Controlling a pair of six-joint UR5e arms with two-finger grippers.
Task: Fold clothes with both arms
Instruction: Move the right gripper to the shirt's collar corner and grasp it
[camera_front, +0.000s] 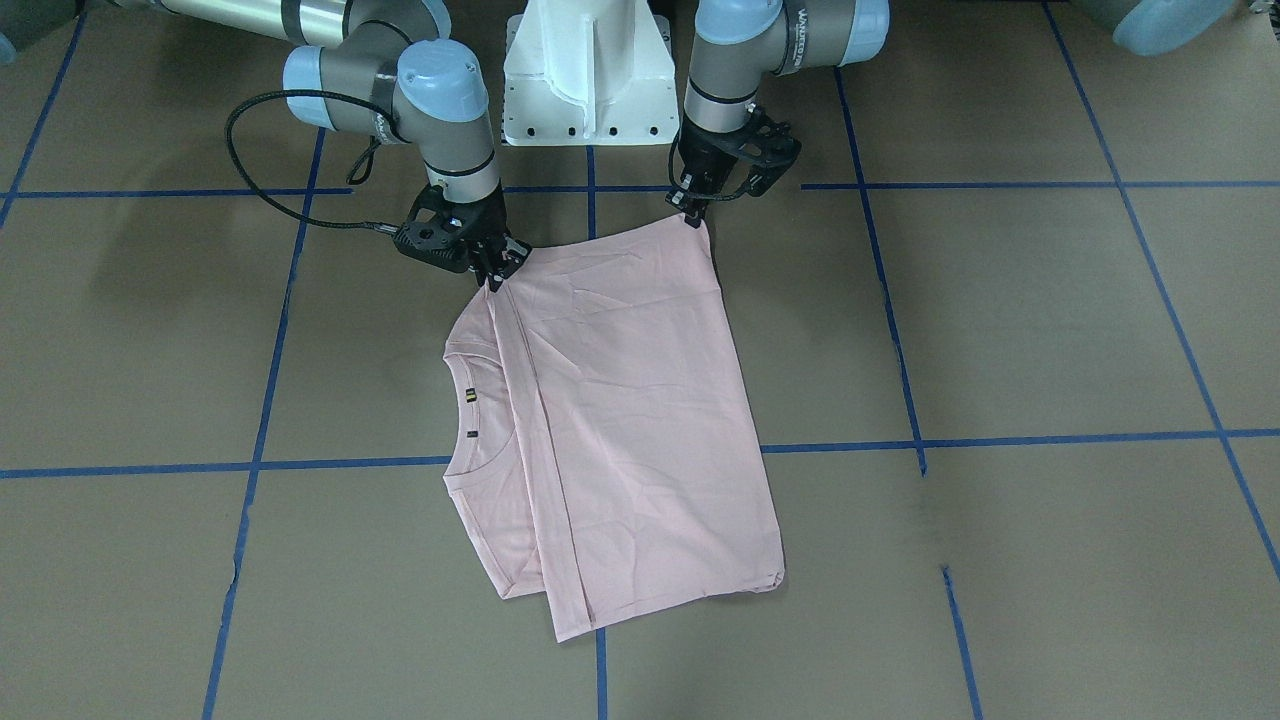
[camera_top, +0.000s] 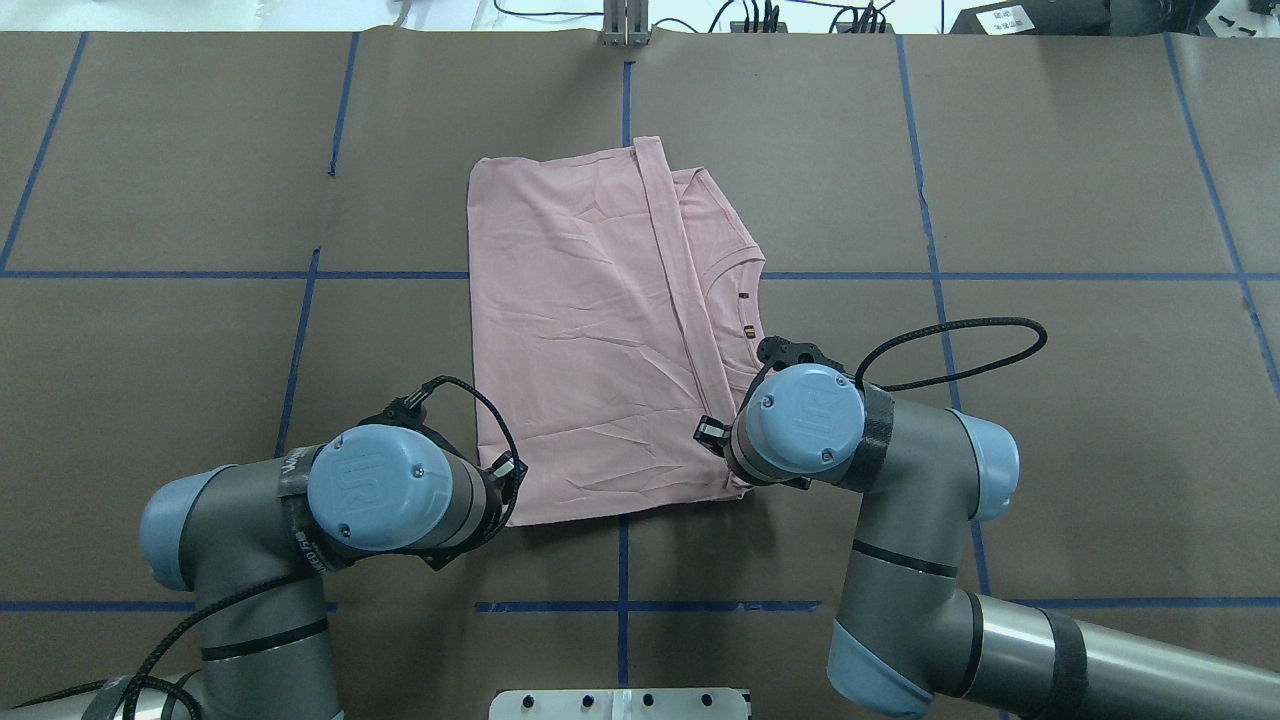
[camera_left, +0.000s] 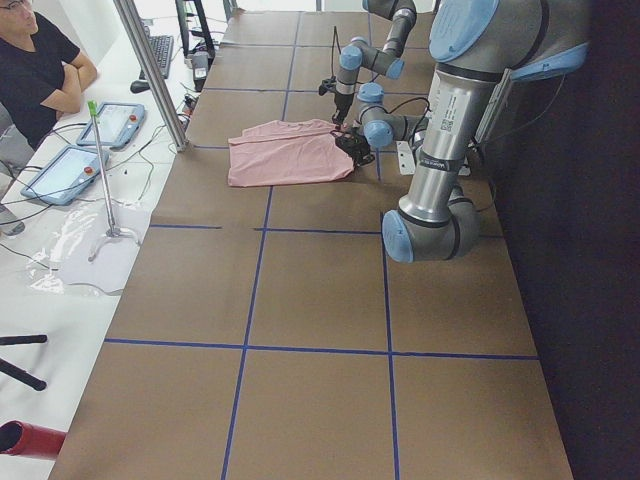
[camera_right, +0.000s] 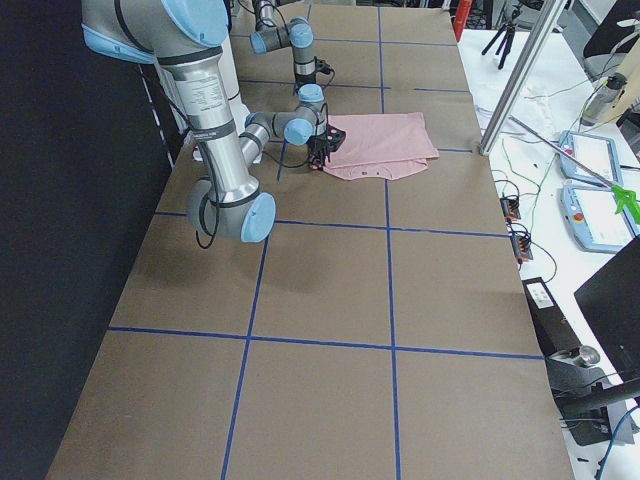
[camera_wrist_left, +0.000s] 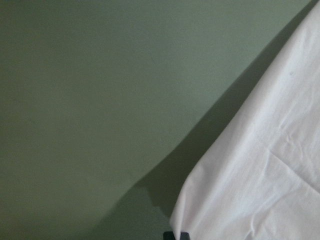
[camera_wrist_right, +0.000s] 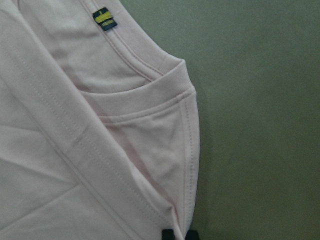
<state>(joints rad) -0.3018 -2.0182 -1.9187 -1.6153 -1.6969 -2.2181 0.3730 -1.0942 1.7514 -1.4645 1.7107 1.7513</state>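
Observation:
The pale pink T-shirt (camera_front: 630, 400) lies folded flat on the brown table, its ribbed collar (camera_front: 480, 400) on the robot's right side. The print is hidden. My left gripper (camera_front: 693, 212) is shut on the shirt's near corner on the robot's left, and the cloth reaches its fingertips in the left wrist view (camera_wrist_left: 176, 235). My right gripper (camera_front: 497, 275) is closing on the near shoulder corner beside the collar, and the hem sits between its tips in the right wrist view (camera_wrist_right: 180, 234). In the overhead view the wrists cover both grippers over the shirt (camera_top: 580, 330).
The white pedestal base (camera_front: 588, 70) stands just behind the grippers. A black cable loop (camera_front: 260, 170) hangs off the right wrist. Blue tape lines cross the table. A person (camera_left: 40, 70), tablets and a metal pole (camera_left: 150, 70) are beyond the far edge.

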